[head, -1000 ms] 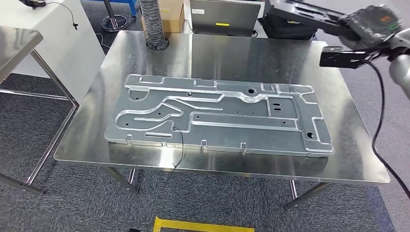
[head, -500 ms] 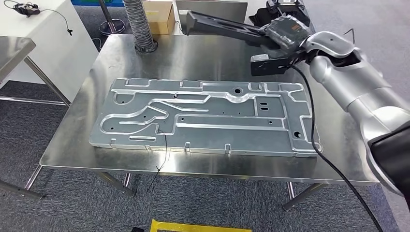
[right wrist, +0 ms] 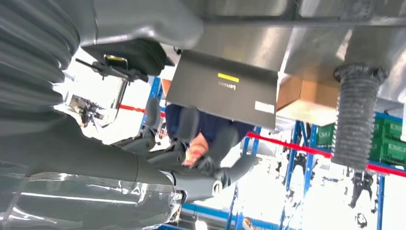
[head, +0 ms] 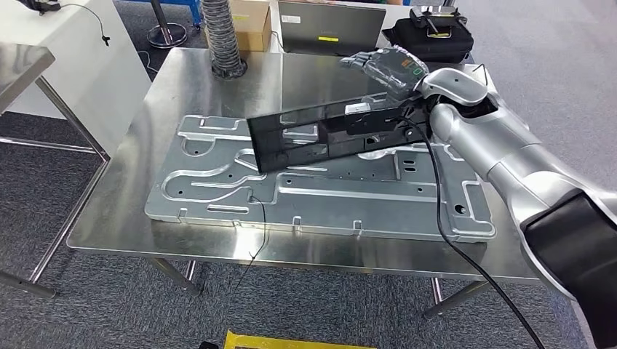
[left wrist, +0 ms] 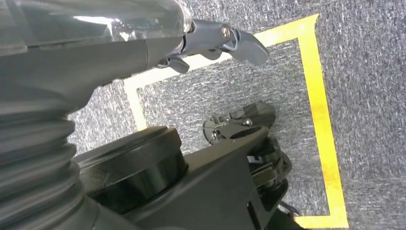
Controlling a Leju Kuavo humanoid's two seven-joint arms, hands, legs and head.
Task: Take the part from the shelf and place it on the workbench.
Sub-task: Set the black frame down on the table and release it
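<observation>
One right robot hand (head: 385, 69) is open near black part (head: 320, 134) over workbench (head: 211, 94).

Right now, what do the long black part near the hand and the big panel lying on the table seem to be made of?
Black part: probably moulded plastic; dark, glossy, soft highlights. Panel: apparently stamped sheet metal, dull silver-grey, with pressed ribs and punched holes. Table: brushed steel by its mirror-like sheen.

Your workbench (head: 109, 211) was mostly taken up by the large stamped metal panel (head: 218, 196); bare steel remained along its left side and its far strip. The ribbed hose (head: 222, 36) stood at the far left edge, with a laptop (head: 331, 27) and a black bag (head: 433, 35) behind. The long black part (head: 305, 138) near your open right hand (head: 389, 69) lay across the panel's middle.
</observation>
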